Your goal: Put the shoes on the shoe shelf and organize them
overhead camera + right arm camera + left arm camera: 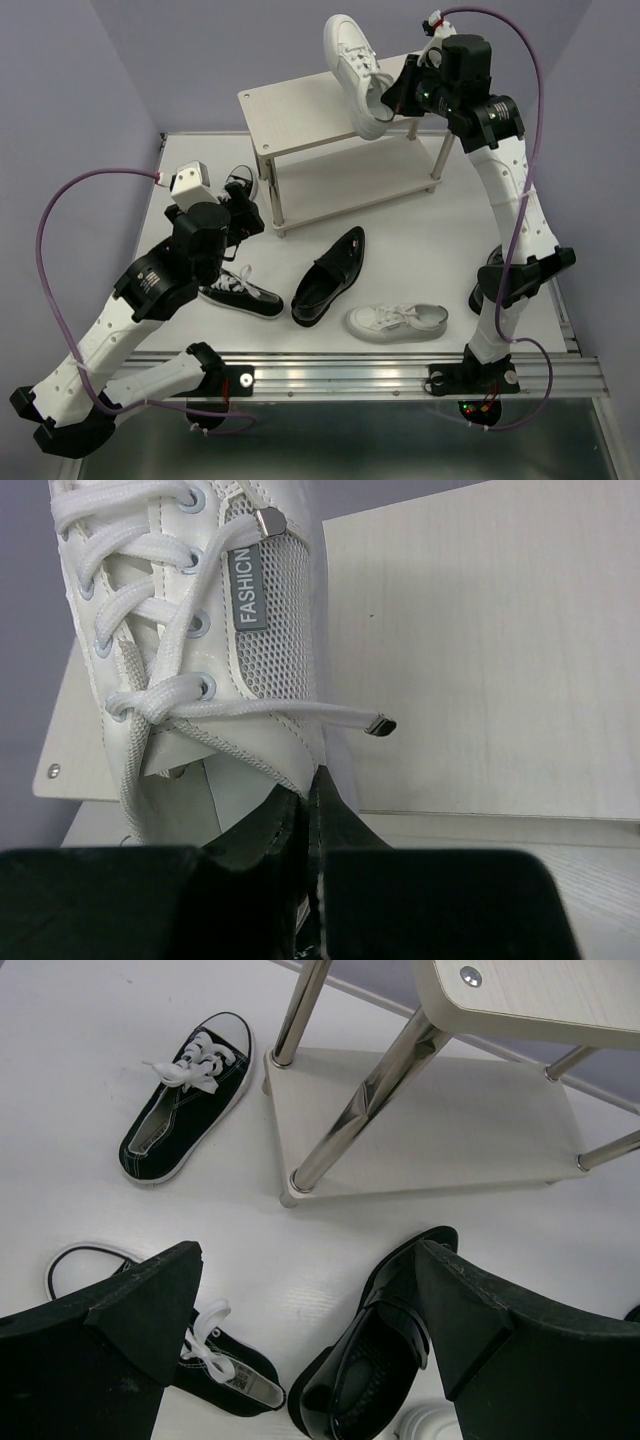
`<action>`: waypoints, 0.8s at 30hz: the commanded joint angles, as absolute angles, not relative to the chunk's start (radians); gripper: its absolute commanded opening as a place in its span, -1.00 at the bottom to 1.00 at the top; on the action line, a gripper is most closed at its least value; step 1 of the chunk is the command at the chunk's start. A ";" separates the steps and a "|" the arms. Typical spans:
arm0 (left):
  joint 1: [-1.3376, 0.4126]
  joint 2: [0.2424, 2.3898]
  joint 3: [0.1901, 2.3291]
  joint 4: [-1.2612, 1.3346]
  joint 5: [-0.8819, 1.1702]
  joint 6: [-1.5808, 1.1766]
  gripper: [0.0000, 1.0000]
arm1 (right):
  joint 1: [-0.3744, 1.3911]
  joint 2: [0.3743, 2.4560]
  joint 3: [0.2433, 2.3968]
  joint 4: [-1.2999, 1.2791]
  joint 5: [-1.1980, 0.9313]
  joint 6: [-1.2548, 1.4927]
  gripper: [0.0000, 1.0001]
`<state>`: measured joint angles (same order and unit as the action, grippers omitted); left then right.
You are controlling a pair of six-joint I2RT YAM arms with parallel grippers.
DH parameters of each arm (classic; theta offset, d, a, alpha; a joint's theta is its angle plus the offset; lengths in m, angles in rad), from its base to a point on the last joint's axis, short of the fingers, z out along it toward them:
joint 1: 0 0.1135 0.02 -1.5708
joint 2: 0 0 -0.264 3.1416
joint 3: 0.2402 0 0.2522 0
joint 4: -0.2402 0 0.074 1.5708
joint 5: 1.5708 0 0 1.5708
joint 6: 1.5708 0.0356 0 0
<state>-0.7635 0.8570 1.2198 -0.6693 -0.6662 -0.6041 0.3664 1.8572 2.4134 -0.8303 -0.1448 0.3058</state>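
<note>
My right gripper (395,100) is shut on the collar of a white lace-up sneaker (358,75) and holds it tilted, toe up, over the top board of the shoe shelf (300,110). In the right wrist view my right gripper (312,800) pinches the sneaker (200,610) in front of the pale board (480,650). My left gripper (240,215) is open and empty above the table. In its wrist view my left gripper (310,1310) hangs between a black canvas sneaker (215,1365) and a glossy black loafer (375,1360). Both shelf boards are bare.
On the table lie a black canvas sneaker (240,180) left of the shelf, another (240,293) nearer, a loafer (330,275), and a white sneaker (398,320). A second loafer (493,262) is partly hidden behind the right arm. Purple walls stand behind the shelf.
</note>
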 commanded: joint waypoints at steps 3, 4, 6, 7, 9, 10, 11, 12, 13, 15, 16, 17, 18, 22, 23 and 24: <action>-0.758 0.856 1.219 -0.630 -0.687 -0.598 0.98 | 0.359 1.819 2.528 -0.822 0.058 0.193 -0.99; -0.758 0.857 1.220 -0.630 -0.689 -0.595 0.98 | 0.359 1.821 2.528 -0.836 0.080 0.187 -0.99; -0.758 0.861 1.220 -0.632 -0.690 -0.589 0.98 | 0.359 1.815 2.516 -0.841 0.144 0.173 -0.99; -0.758 0.862 1.218 -0.630 -0.690 -0.586 0.98 | 0.359 1.812 2.510 -0.841 0.159 0.169 -0.99; -0.758 0.865 1.215 -0.635 -0.692 -0.583 0.98 | 0.345 1.809 2.508 -0.841 0.173 0.161 -0.99; -0.758 0.865 1.213 -0.637 -0.692 -0.583 0.98 | 0.335 1.809 2.508 -0.841 0.178 0.158 -0.99; -0.758 0.864 1.213 -0.638 -0.690 -0.583 0.98 | 0.334 1.809 2.508 -0.841 0.179 0.158 -0.99; -0.758 0.864 1.212 -0.638 -0.690 -0.583 0.98 | 0.322 1.809 2.508 -0.841 0.179 0.156 -0.99; -0.758 0.861 1.209 -0.640 -0.692 -0.583 0.98 | 0.322 1.812 2.508 -0.841 0.175 0.156 -0.99; -0.758 0.851 1.206 -0.638 -0.692 -0.584 0.98 | 0.292 1.818 2.510 -0.842 0.158 0.153 -0.99; -0.758 0.847 1.204 -0.640 -0.692 -0.586 0.98 | 0.291 1.825 2.513 -0.844 0.149 0.155 -0.99; -0.758 0.844 1.200 -0.640 -0.692 -0.589 0.98 | 0.278 1.832 2.523 -0.847 0.143 0.155 -0.99; -0.758 0.836 1.198 -0.635 -0.692 -0.591 0.98 | 0.264 1.839 2.533 -0.850 0.134 0.156 -0.99; -0.758 0.822 1.197 -0.624 -0.683 -0.594 0.98 | 0.255 1.861 2.556 -0.853 0.120 0.166 -0.99; -0.758 0.822 1.198 -0.627 -0.681 -0.594 0.98 | 0.255 1.861 2.559 -0.853 0.120 0.167 -0.99; -0.758 0.824 1.201 -0.632 -0.681 -0.592 0.98 | 0.255 1.864 2.562 -0.853 0.123 0.167 -0.99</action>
<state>-0.7635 0.8391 1.2026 -0.6685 -0.6659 -0.5995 0.2604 1.8721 2.4924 -0.9447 0.1345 0.1638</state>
